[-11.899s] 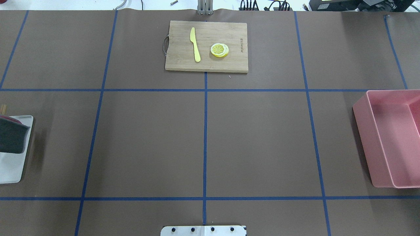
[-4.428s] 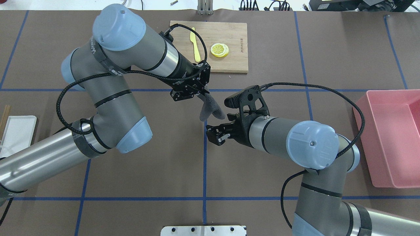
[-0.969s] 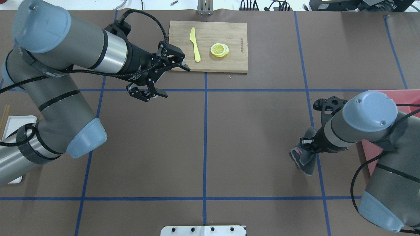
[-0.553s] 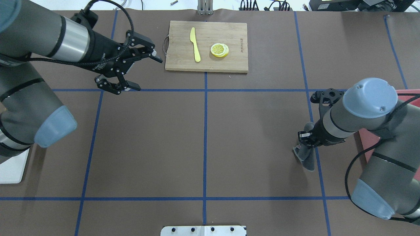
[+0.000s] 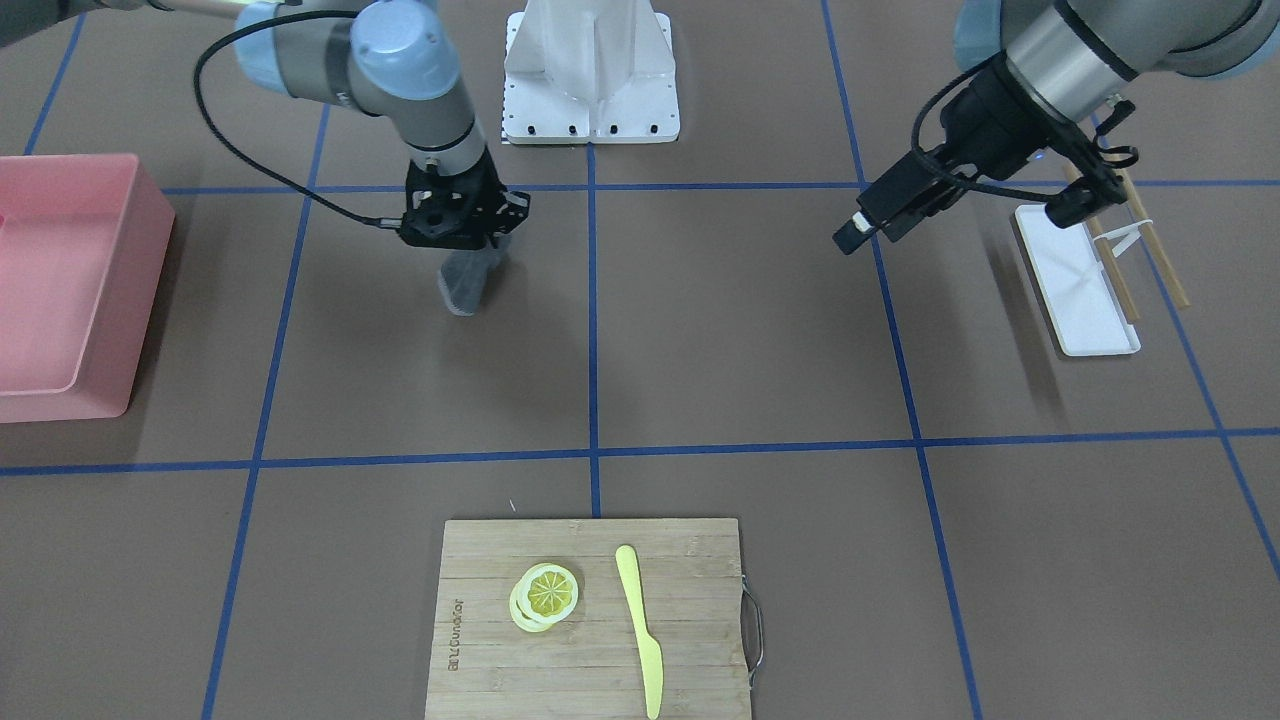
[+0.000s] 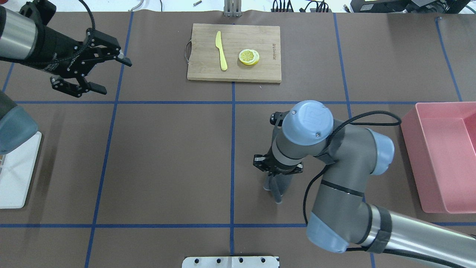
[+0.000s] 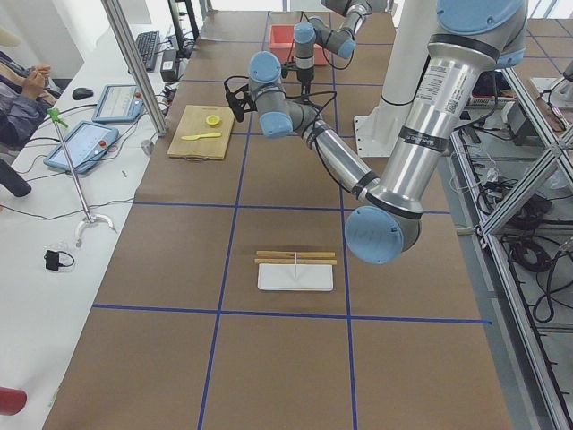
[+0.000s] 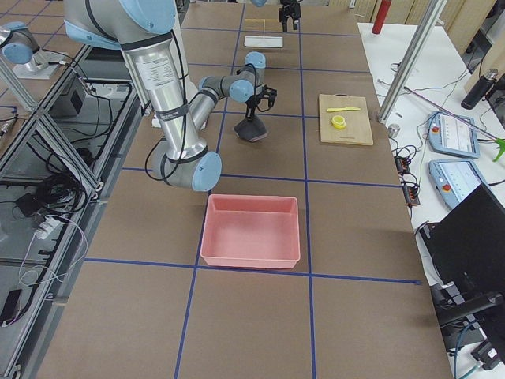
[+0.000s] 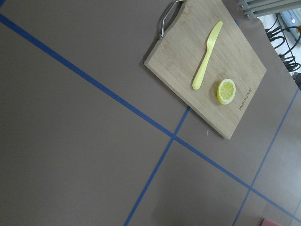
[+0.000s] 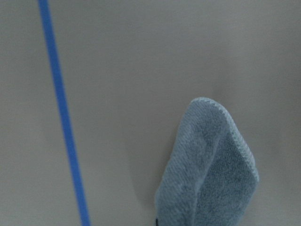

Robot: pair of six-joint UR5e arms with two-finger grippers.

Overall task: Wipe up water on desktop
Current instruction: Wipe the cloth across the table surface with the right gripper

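The desktop (image 6: 167, 160) is a matte brown surface with blue tape lines; I see no water on it. My right gripper (image 6: 277, 175) points straight down, shut on a grey cloth (image 6: 277, 188) that hangs to the desktop just right of the centre tape line. The cloth also shows in the front view (image 5: 465, 280) and the right wrist view (image 10: 211, 174). My left gripper (image 6: 113, 75) is open and empty, held above the far left of the desktop.
A bamboo cutting board (image 6: 260, 70) with a yellow knife (image 6: 221, 50) and a lemon slice (image 6: 248, 56) lies at the far middle. A pink bin (image 6: 411, 149) stands at the right edge. A white tray (image 6: 15, 175) lies at the left edge.
My right arm has carried the cloth leftward from the right tape line to near the centre line. My left gripper has drawn back further left, still open.
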